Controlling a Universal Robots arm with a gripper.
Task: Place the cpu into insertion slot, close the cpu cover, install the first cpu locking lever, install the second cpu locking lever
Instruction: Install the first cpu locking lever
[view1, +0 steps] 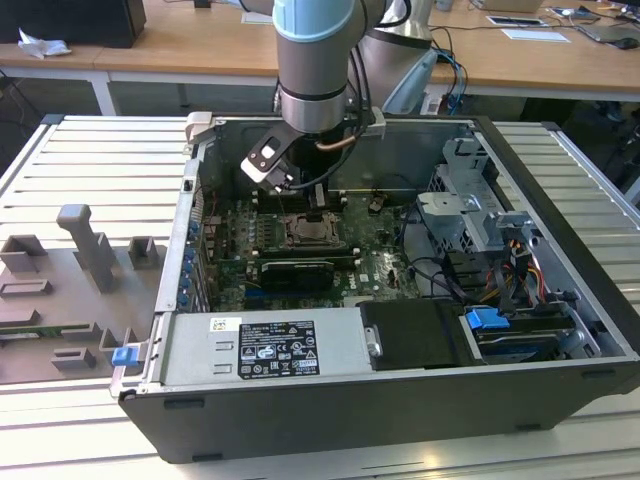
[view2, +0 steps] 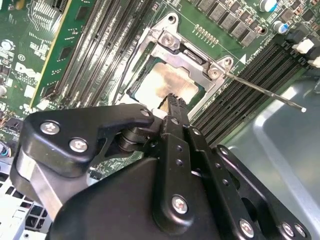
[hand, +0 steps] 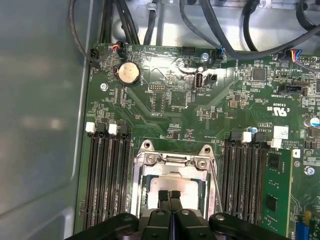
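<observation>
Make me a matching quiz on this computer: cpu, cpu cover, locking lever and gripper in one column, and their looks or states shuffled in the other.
1. cpu
2. cpu cover
3. locking lever
4. gripper

A. thin bare rod sticking out sideways
B. shut, tips just over the cpu
C. metal frame lying flat around the cpu
D. silver-grey top showing through a window

Pairs: 1-D, 2-C, 3-A, 4-B

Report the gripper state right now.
Gripper: shut, fingertips together over the cpu, holding nothing.
</observation>
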